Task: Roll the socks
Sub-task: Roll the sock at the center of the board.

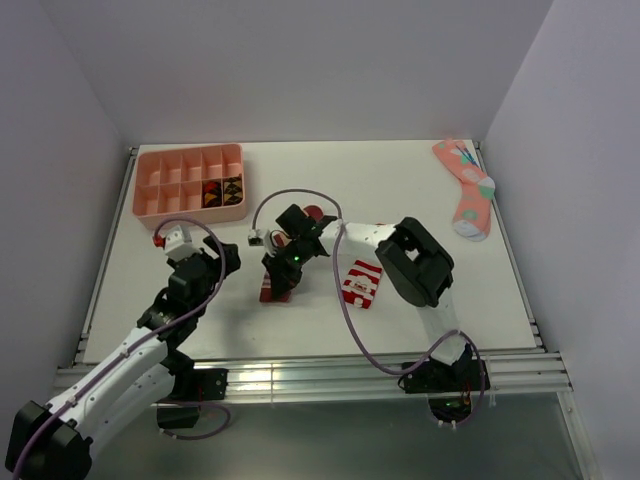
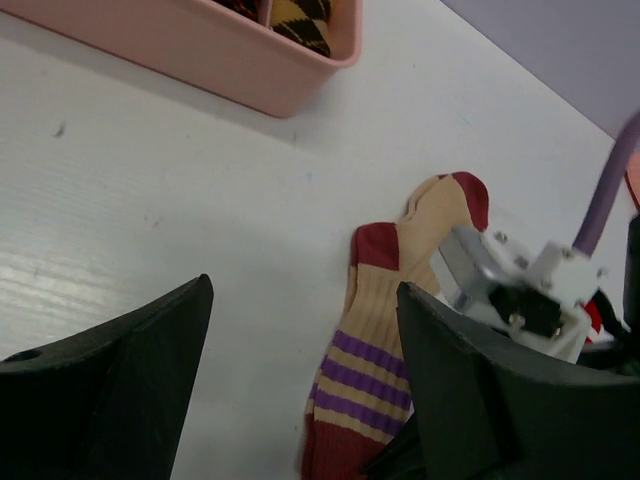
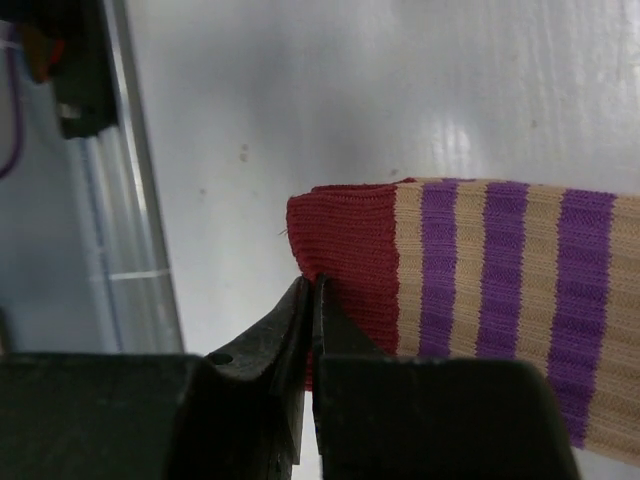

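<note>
Gaping wide, left claw [image 2: 305,292] hovers while right claw [image 3: 313,300] pinches the tan sock [image 3: 480,260].

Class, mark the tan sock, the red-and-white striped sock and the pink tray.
tan sock [image 2: 378,305], left wrist view, tan leg
red-and-white striped sock [image 1: 361,283], top view, middle
pink tray [image 1: 170,213], top view, near wall

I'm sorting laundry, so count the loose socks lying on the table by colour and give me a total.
tan sock: 1
red-and-white striped sock: 1
pink sock: 1
Total: 3
</note>
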Motion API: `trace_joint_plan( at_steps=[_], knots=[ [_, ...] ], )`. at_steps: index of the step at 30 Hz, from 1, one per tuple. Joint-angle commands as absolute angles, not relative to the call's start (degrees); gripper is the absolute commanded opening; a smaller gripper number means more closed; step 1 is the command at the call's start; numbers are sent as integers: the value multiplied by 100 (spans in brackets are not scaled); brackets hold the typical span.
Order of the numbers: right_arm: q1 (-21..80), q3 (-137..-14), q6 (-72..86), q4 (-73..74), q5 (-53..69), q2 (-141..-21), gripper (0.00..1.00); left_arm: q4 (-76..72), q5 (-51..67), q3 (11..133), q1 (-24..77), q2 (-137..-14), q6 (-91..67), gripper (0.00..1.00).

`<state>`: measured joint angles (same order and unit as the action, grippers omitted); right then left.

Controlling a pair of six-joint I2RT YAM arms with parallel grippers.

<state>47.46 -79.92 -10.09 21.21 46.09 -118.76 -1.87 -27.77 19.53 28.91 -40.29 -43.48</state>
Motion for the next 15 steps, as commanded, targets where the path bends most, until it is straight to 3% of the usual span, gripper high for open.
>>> trace_joint_plan(
  at_steps=[1, 7, 15],
  knots=[
    [4623, -8560, -914, 2961, 5536, -12146, 4, -1501, -1979, 1504, 2874, -3920, -3956, 78],
    [4465, -8938, -677, 3296, 5976, -12621, 4, -2846, -1293, 818, 2970, -4200, -3622, 61],
    [4201, -9132, -212, 3410, 6301, -12999, 3, -4339, -528, 203, 3286, -4622, -3463, 51]
  ],
)
